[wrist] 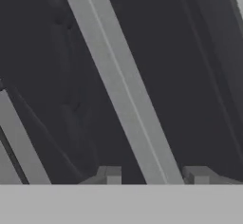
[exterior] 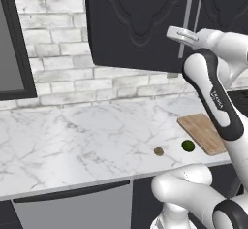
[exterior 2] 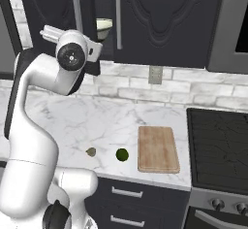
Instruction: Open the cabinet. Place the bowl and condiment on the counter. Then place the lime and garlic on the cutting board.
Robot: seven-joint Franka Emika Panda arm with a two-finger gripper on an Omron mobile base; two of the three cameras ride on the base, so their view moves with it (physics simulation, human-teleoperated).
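Where the hand view looks along the fingers (wrist: 152,175), you see a flat silver bar handle (wrist: 123,85) running diagonally between the two grey tips — they straddle it with gaps either side, apart and not clamped. Behind it lies the black cabinet (exterior: 140,19), its carved panels matte. In the right base view one door stands slightly ajar, and a cream bowl (exterior 2: 104,26) shows in the gap, mostly hidden. On the veined marble surface (exterior: 72,136) rest a tan garlic (exterior: 158,151) and a dark-green lime (exterior: 188,145), just beside the wooden cutting board (exterior 2: 157,148), not on it.
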